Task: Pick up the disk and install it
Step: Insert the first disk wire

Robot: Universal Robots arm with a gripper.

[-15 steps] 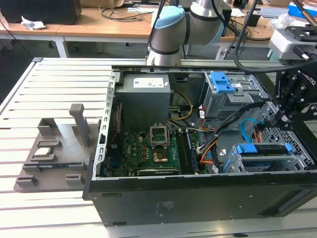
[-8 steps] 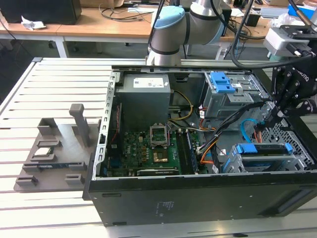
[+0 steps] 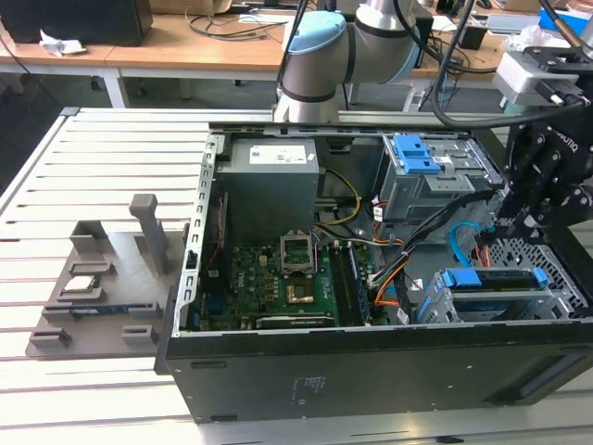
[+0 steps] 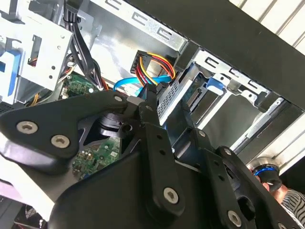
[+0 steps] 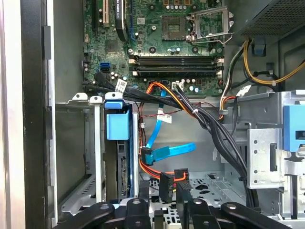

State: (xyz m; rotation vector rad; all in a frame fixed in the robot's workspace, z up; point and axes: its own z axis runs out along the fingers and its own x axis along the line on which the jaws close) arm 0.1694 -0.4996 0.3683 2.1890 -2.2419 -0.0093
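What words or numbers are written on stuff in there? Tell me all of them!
None can be read properly.
White label on the grey power box: too small to read.
Small white sticker on the computer case front: too small to read.
White tag on a black cable: too small to read.
White letters on the robot arm: partly hidden, not a whole word.

We are seeing a slatted white table [image 3: 111, 148] carrying an open black computer case [image 3: 371, 371] and, toward the exterior view's left, a grey holder tray [image 3: 102, 278] sitting just beside it.
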